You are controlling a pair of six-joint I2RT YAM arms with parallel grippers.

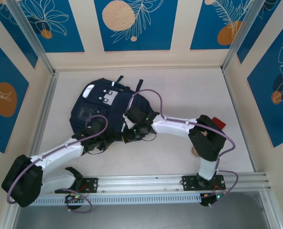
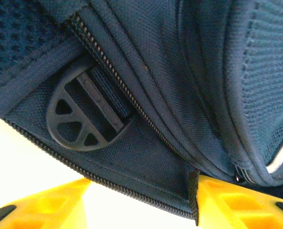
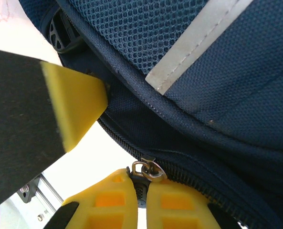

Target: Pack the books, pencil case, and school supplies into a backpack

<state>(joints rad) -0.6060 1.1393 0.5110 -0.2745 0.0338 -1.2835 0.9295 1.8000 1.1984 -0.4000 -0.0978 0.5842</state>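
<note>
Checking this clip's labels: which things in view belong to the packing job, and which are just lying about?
Part of the job:
- backpack
- zipper pull, pinched by the right gripper
- left gripper, open at the backpack's zipped edge

Lying about:
- red object beside the right arm, at its elbow, too hidden to identify
</note>
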